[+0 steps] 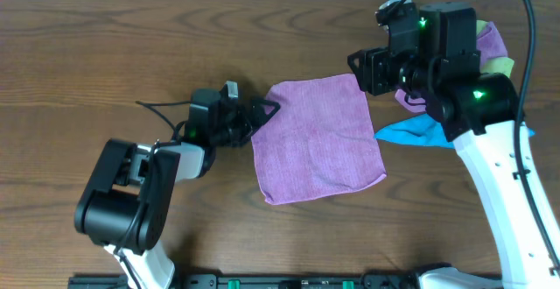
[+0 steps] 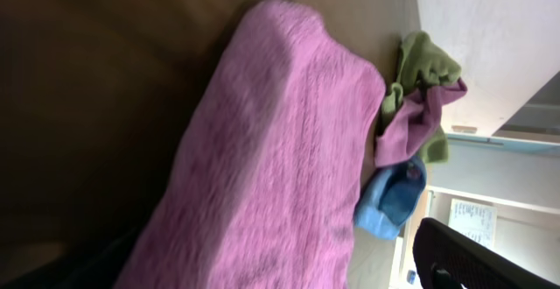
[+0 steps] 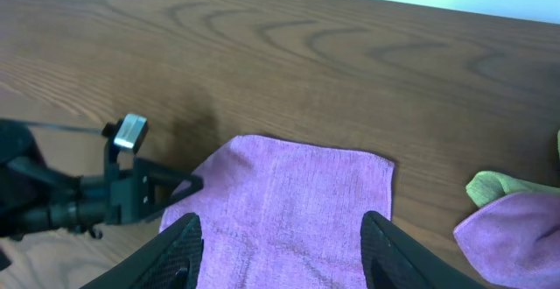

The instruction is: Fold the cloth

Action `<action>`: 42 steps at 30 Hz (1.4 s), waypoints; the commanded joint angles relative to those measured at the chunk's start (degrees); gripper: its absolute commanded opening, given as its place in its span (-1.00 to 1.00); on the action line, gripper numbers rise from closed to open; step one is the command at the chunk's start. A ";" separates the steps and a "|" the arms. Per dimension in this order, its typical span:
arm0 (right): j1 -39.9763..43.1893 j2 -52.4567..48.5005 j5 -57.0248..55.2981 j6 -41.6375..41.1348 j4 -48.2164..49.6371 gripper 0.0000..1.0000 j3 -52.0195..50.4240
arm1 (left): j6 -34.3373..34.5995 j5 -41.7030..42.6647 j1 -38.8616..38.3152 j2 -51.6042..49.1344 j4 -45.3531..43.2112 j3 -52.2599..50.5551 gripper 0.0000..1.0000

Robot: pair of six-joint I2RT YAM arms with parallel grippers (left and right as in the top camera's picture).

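The lilac cloth (image 1: pixel 319 140) lies spread flat in the middle of the table, slightly rotated. My left gripper (image 1: pixel 262 112) is low at the cloth's left edge near its far-left corner, jaws open, one on each side of the edge. In the left wrist view the cloth (image 2: pixel 280 149) fills the middle of the frame and one black finger (image 2: pixel 472 258) shows at the bottom right. My right gripper (image 1: pixel 363 70) hovers over the far-right corner. In the right wrist view its open fingers (image 3: pixel 179 250) straddle the cloth (image 3: pixel 297 201) from above, holding nothing.
A bright blue cloth (image 1: pixel 411 131) lies just right of the lilac one, under the right arm. A purple cloth (image 1: pixel 492 37) bunched with a lime-green one (image 1: pixel 499 64) sits at the far right. The bare wooden table (image 1: pixel 131 44) stretches to the left and back.
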State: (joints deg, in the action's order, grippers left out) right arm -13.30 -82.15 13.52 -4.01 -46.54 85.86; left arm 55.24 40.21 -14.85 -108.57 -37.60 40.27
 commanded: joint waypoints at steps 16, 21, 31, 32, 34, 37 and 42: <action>0.11 0.72 0.04 0.42 0.68 0.18 0.83 | -9.55 10.78 3.74 -2.69 1.86 18.93 0.97; 0.11 0.72 0.04 0.42 0.44 0.18 0.83 | -13.35 18.97 7.02 -2.64 10.88 18.93 0.95; 0.09 0.74 0.72 0.42 -0.68 0.18 0.83 | -26.14 21.81 11.19 3.26 32.57 18.71 0.91; 0.09 0.74 0.72 0.42 -0.96 0.18 0.83 | -29.59 20.17 11.80 4.63 37.75 18.71 0.91; 0.09 0.72 0.90 0.44 -1.05 0.18 0.83 | -35.30 15.72 12.31 6.95 46.25 18.69 0.91; 0.09 0.74 0.90 0.42 -0.70 0.18 0.83 | -37.22 13.42 12.26 7.98 48.57 18.58 0.91; 0.02 0.74 1.79 0.44 -1.40 0.18 0.83 | -36.74 13.62 12.31 7.96 48.43 15.10 0.91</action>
State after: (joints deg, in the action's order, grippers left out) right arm -13.30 -82.13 14.09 -3.99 -47.42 85.86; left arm 21.17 55.22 -2.57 -100.73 10.37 57.89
